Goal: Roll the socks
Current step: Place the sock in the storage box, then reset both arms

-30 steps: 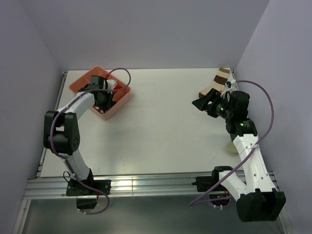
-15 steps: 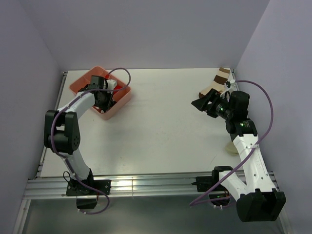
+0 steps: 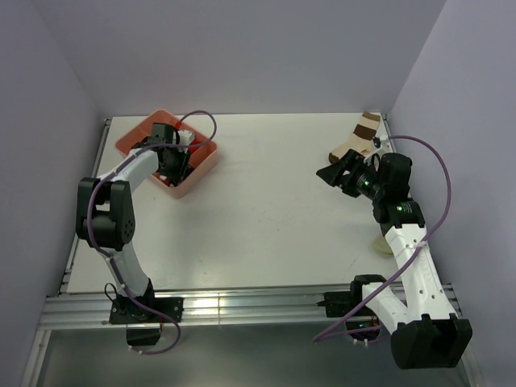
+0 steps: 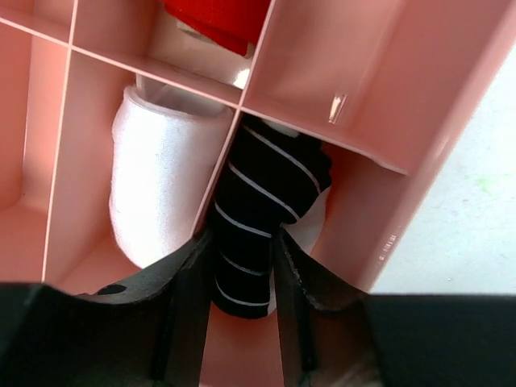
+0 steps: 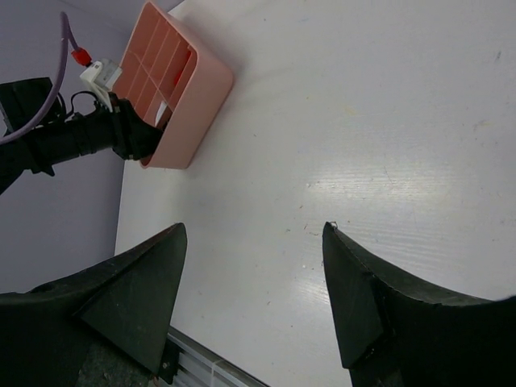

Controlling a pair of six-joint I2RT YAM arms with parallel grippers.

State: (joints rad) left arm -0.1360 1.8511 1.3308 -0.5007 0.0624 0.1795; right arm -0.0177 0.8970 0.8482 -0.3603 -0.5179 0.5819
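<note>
While the right gripper [image 5: 254, 229] hangs over the table [image 5: 379, 121] with fingers spread wide and nothing between them, the left gripper [image 4: 242, 246] sits in the pink divided tray [image 4: 419, 105], clamped on the black-and-white striped sock [image 4: 270, 193] in the compartment by the outer wall. White sock [image 4: 157, 185] bundled in the adjoining compartment; red fabric [image 4: 218, 16] in the one beyond. Brown-banded cream sock [image 3: 361, 133] at far right corner.

striped sock [image 4: 262, 214]: black, thin white lines | plain sock [image 4: 157, 185]: white | tray [image 4: 355, 89]: pink | banded sock [image 3: 361, 131]: cream, brown
</note>
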